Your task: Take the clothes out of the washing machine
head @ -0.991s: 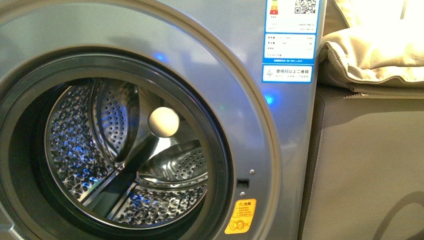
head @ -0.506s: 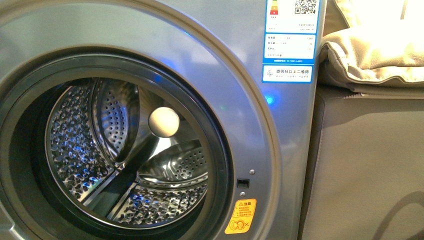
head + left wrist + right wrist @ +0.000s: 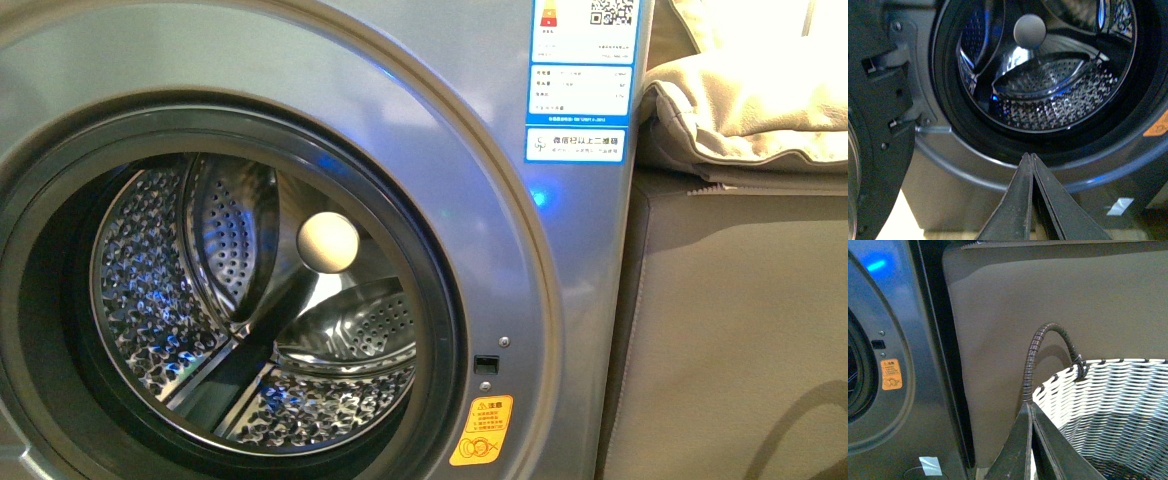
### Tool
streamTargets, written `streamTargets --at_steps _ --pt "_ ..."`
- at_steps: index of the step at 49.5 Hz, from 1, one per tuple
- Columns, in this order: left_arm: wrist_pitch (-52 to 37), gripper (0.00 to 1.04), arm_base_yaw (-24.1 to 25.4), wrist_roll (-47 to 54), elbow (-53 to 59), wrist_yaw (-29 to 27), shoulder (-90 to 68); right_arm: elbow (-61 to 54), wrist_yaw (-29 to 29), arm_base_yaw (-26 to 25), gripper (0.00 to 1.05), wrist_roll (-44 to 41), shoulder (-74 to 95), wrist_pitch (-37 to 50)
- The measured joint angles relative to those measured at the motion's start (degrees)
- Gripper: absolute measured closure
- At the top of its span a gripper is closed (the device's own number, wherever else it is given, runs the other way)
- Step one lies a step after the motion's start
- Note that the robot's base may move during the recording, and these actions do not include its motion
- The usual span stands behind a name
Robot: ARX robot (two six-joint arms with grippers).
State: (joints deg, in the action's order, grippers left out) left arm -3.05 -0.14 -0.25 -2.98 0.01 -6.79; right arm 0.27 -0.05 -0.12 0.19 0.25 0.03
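Apparently late in the task, or at a pause. Left gripper (image 3: 1032,162): its two fingers meet at the tips with nothing between them, pressed closed and empty, hanging just outside the lower rim of the washer (image 3: 480,250) mouth. Right gripper (image 3: 1031,412): fingers likewise pinched together, holding nothing, poised at the near rim of the basket (image 3: 1108,395) beside the washer's right edge.

Door: open. A dark hinge part shows at one edge of the left wrist view; the mouth is unobstructed.

Drum (image 3: 250,320): bare perforated steel all round, lifter ribs visible, pale round hub (image 3: 327,243) at the back. No clothes seen in the drum from either the front or the left wrist view. Their place cannot be told: the basket's floor is mostly out of frame, only a dark patch at its bottom edge, unidentifiable.

Judgement: emptying looks finished as far as shown; what remains is to confirm the clothes sit in the basket.

Counts:
- washers, 1
- drums, 1
- baskets, 1, with one dark ribbed handle (image 3: 1040,355)
- grippers, 2
- stickers: 2 blue-white (image 3: 578,60), 1 orange (image 3: 481,431)
- clothes visible, 0

Beyond: beige cushion (image 3: 745,100) on a grey seat.
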Motion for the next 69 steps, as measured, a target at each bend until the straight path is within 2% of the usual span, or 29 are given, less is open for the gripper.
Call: streamTargets --at_steps 3,9,65,69 --pt "3.0 1.01 0.0 0.0 0.7 0.0 3.0 0.0 0.0 0.0 1.02 0.0 0.0 0.0" --pt "3.0 1.01 0.0 0.0 2.2 0.0 6.3 0.0 0.0 0.0 1.02 0.0 0.0 0.0" --pt "3.1 1.01 0.0 0.0 2.4 0.0 6.6 0.0 0.0 0.0 1.02 0.0 0.0 0.0" --pt "3.1 0.90 0.0 0.0 2.4 0.0 6.6 0.0 0.0 0.0 1.02 0.0 0.0 0.0"
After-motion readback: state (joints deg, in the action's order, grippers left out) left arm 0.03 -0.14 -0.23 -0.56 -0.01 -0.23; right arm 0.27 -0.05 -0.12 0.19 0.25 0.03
